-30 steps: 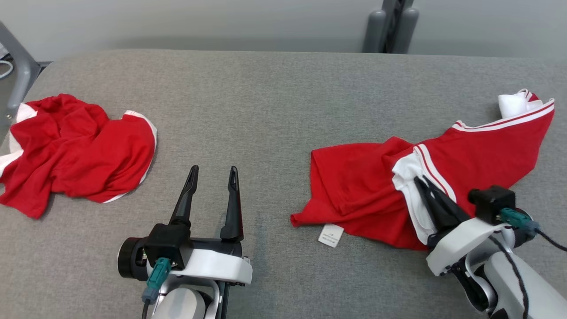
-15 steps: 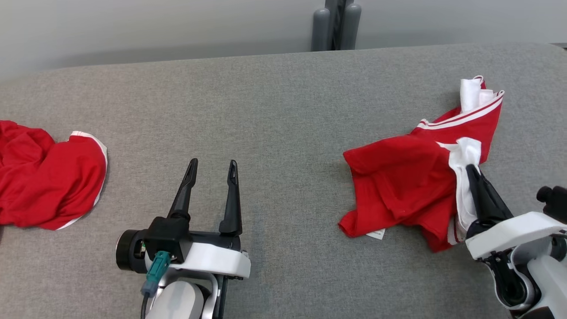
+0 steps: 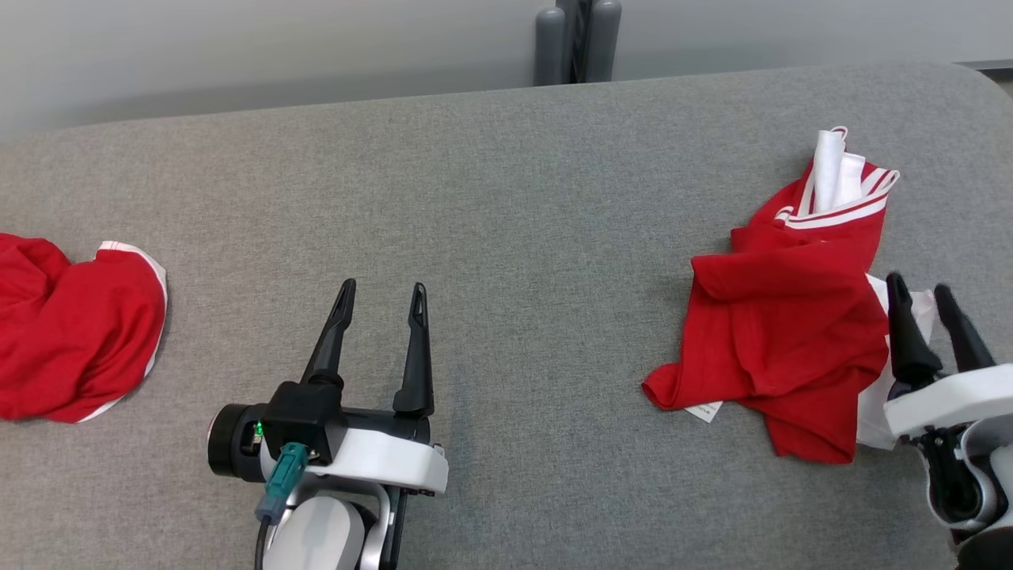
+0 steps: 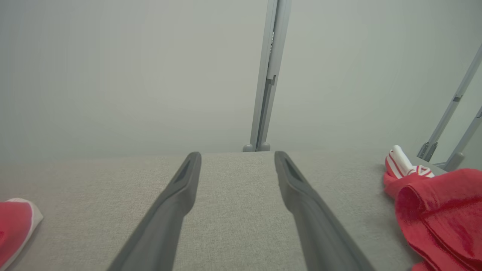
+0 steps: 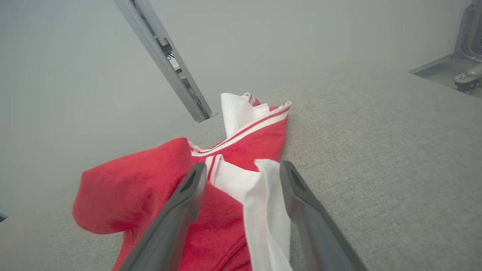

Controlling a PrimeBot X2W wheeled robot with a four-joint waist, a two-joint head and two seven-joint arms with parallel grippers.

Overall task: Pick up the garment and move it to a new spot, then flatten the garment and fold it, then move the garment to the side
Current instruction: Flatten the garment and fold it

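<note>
Right gripper [image 3: 918,283] fingers wide, straddling the garment [image 3: 783,324], which lies bunched at the counter's [image 3: 514,198] 3 o'clock, awaiting flattening. Left gripper [image 3: 383,285] fingers wide, idle.

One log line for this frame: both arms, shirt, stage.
left gripper open, over table | right gripper open, astride white edge of red shirt | shirt crumpled, table's right | flatten: not yet done

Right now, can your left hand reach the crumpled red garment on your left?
Probably yes. The left hand is open, and bare grey tabletop lies between it and the crumpled red garment, so nothing blocks the way.
</note>
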